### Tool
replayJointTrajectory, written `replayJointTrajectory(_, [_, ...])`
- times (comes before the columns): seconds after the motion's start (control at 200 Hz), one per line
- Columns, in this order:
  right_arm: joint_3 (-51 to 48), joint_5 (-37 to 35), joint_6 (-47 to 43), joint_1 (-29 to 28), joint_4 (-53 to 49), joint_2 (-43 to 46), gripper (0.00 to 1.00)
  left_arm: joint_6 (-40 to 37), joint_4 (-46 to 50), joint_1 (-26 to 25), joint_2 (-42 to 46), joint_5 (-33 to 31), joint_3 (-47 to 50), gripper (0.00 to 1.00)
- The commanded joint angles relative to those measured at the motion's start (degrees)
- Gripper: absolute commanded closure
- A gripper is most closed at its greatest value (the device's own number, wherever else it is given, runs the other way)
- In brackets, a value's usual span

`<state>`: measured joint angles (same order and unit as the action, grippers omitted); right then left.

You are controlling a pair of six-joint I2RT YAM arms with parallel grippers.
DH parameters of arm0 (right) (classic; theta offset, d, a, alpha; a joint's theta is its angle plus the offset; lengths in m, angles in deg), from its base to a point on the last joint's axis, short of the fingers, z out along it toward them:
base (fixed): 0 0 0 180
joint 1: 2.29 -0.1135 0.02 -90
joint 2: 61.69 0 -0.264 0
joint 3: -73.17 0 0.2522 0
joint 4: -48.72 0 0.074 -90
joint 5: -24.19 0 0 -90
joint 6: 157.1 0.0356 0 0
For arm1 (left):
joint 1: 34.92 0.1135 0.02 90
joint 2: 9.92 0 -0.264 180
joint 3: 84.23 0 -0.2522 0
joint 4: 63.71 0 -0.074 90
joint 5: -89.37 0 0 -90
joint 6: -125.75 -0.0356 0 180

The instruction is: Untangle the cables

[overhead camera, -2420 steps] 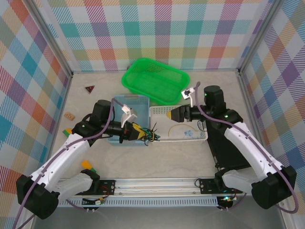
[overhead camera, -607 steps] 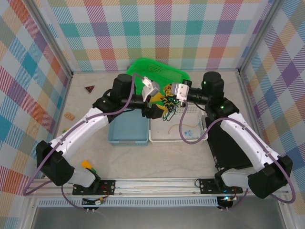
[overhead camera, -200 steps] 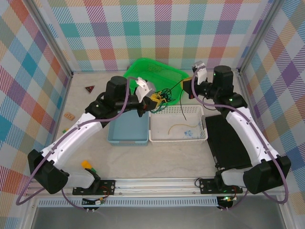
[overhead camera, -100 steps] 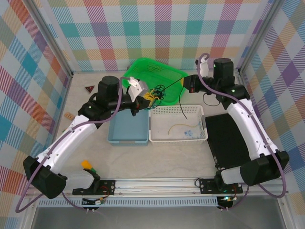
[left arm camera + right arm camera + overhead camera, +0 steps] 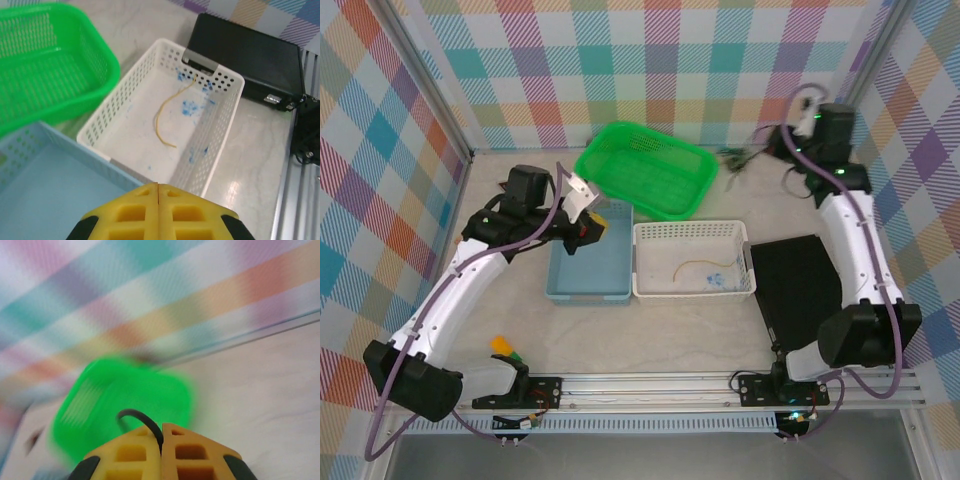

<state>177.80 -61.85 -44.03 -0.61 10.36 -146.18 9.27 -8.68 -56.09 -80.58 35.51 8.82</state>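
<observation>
Cables (image 5: 738, 158) now by table's far right corner. My right claw (image 5: 161, 429) is pinched on black strand (image 5: 131, 414) and yanked clear of my left claw (image 5: 157, 187), which is closed, empty, back over blue basket (image 5: 590, 278). Tan cable (image 5: 695, 268) lies alone in white basket (image 5: 692, 229) — rest likely still knotted.

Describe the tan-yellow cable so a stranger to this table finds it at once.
Start at the white basket in the middle of the table, right of the light blue bin and nearer than the green basket. On its floor lies one thin tan-yellow cable, bent in a loose curve; it is the only strand there, among blue smudges.
</observation>
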Motion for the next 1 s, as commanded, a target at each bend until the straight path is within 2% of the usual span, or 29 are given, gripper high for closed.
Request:
replayJointTrajectory(0.0, [2.79, -6.84, 1.54, 1.04, 3.49, -0.15, 1.00, -0.47, 6.13, 0.07, 1.14, 2.00, 1.12, 1.00])
replayJointTrajectory(0.22, [4.03, -0.34, -2.66, 1.49, 5.15, -0.58, 1.00, 1.11, 3.01, 0.07, 1.17, 4.18, 1.47, 1.00])
replayJointTrajectory(0.325, [4.32, 3.01, -3.86, 1.50, 5.71, -0.68, 1.00, 2.92, -0.54, 0.07, 1.69, 3.28, 1.98, 1.00])
replayJointTrajectory(0.475, [4.05, 10.78, -4.23, 1.50, 7.04, -1.09, 1.00, 5.01, -5.13, 0.00, 2.92, 5.11, 2.88, 0.50])
replayJointTrajectory(0.63, [2.89, 23.96, -2.68, 0.99, 10.75, -2.17, 1.00, 6.58, -8.60, -0.01, 5.13, 3.58, 3.52, 0.24])
replayJointTrajectory(0.75, [1.75, 29.95, -5.48, -0.74, 12.75, -2.26, 1.00, 8.08, -12.07, -0.01, 6.88, 2.66, 4.54, 0.13])
replayJointTrajectory(0.995, [0.13, 38.22, -14.40, -1.65, 10.53, -0.54, 1.00, 11.38, -16.98, -1.24, 5.19, 3.27, 4.41, 0.08])
